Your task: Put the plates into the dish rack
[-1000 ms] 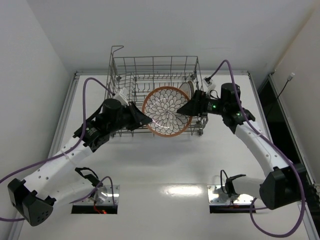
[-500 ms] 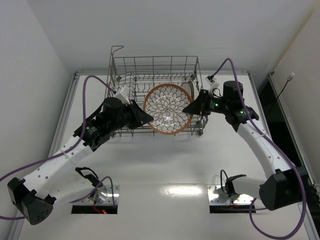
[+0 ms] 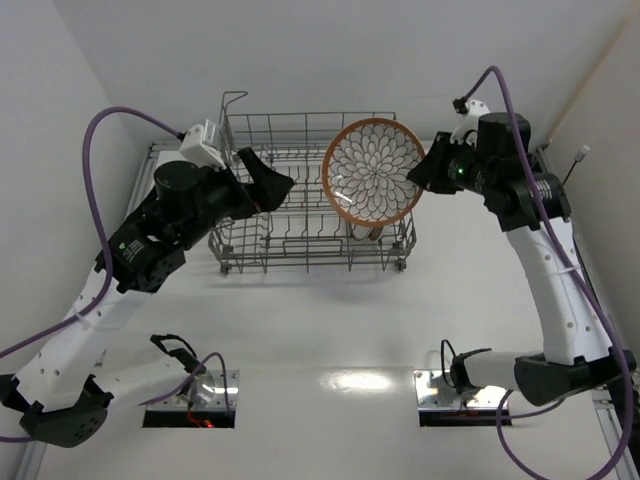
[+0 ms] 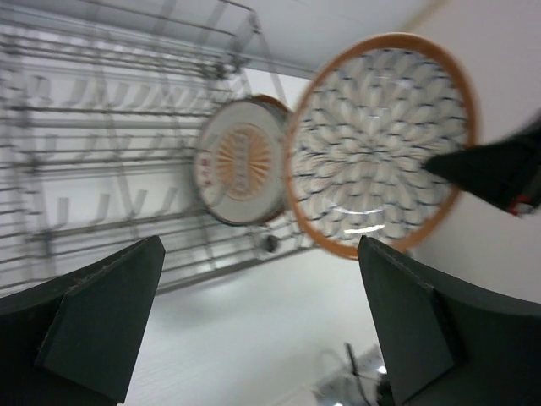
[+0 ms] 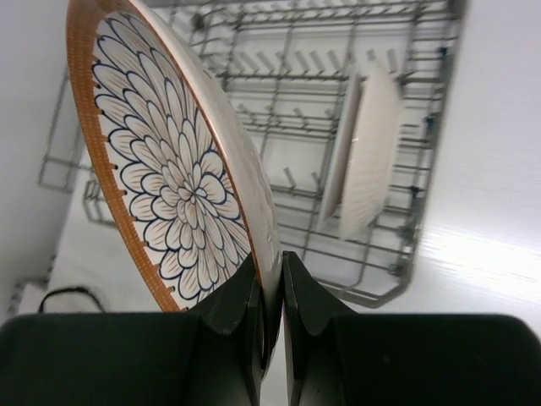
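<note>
A: What are you holding?
B: Your right gripper (image 3: 420, 177) pinches a round, petal-patterned plate (image 3: 375, 172) by its orange rim, upright above the grey wire rack (image 3: 300, 118). Your left gripper (image 3: 274, 180) gapes empty.

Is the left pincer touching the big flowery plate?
Apart. The top view shows bare dish rack between the open left pincer and the flowery plate; the right pincer grips its rim instead.

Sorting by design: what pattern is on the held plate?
The plate has dark-outlined petals, orange rim; best in right wrist view.
</note>
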Available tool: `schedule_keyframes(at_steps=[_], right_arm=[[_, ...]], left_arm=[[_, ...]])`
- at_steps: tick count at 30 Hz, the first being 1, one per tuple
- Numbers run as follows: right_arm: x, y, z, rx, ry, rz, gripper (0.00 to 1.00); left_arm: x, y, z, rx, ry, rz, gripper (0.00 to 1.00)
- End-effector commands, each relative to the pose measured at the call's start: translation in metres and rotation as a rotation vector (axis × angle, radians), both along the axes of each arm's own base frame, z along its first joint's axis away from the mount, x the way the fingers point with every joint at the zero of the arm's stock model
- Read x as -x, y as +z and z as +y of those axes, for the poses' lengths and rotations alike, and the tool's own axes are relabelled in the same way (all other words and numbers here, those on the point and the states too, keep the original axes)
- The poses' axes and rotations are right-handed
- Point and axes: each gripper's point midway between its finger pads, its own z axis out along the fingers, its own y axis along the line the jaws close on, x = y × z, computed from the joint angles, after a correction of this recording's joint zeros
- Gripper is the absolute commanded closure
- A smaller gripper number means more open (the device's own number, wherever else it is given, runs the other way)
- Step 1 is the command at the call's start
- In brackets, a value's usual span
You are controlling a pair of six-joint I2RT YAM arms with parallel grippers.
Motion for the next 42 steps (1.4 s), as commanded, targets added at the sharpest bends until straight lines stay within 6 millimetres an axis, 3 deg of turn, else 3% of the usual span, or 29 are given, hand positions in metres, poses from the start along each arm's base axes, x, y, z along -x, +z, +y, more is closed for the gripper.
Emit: schedule_keyframes(at_steps=[1,5,7,9,12,13,14,15,17,18,20,23,25,28,32,34,42], right_arm=[[-0.012,0.035,-0.022,0.097,-0.174,-0.088,1.0],[-0.02,0.038,-0.036,0.225,-0.311,-0.079,1.0],[-0.028,0.037,-0.037,0.277,-0.371,-0.082,1.0],[-0.033,0.036,-0.03,0.301,-0.39,-0.085,1.0],[-0.041,0.033,-0.001,0.372,-0.399,-0.084,1.0],[-0.04,0.043,-0.004,0.419,-0.442,-0.101,1.0],[-0.046,0.024,0.022,0.487,-0.406,-0.079,1.0],[-0.046,0.033,0.019,0.538,-0.446,-0.096,1.0],[-0.048,0.023,0.038,0.606,-0.428,-0.093,1.0],[-0.057,0.008,0.044,0.669,-0.443,-0.081,1.0],[-0.06,0.001,0.045,0.719,-0.461,-0.073,1.0],[-0.067,-0.007,0.033,0.764,-0.509,-0.059,1.0],[-0.07,-0.004,0.034,0.751,-0.526,-0.075,1.0],[-0.07,0.002,0.017,0.775,-0.577,-0.08,1.0],[-0.076,-0.01,0.006,0.842,-0.612,-0.061,1.0],[-0.077,-0.013,0.0,0.903,-0.642,-0.063,1.0],[-0.091,-0.044,0.013,0.999,-0.614,-0.039,1.0]], left_arm=[[-0.008,-0.007,0.051,-0.207,0.205,-0.013,0.0],[-0.01,-0.02,0.084,-0.345,0.324,0.01,0.0],[-0.015,-0.031,0.091,-0.408,0.355,0.036,0.0],[-0.016,-0.045,0.104,-0.485,0.413,0.071,0.0],[-0.017,-0.059,0.126,-0.58,0.512,0.093,0.0],[-0.017,-0.065,0.134,-0.616,0.536,0.106,0.0],[-0.017,-0.072,0.14,-0.652,0.557,0.115,0.0],[-0.014,-0.075,0.143,-0.664,0.564,0.121,0.0],[-0.011,-0.086,0.148,-0.689,0.57,0.137,0.0],[-0.009,-0.089,0.149,-0.693,0.569,0.139,0.0],[-0.007,-0.09,0.151,-0.691,0.569,0.138,0.0],[-0.003,-0.093,0.155,-0.724,0.572,0.151,0.0],[-0.002,-0.094,0.158,-0.744,0.574,0.153,0.0],[-0.001,-0.098,0.161,-0.773,0.576,0.163,0.0],[0.002,-0.102,0.159,-0.781,0.551,0.178,0.0],[0.003,-0.095,0.158,-0.765,0.545,0.17,0.0],[0.008,-0.087,0.157,-0.737,0.537,0.184,0.0]])
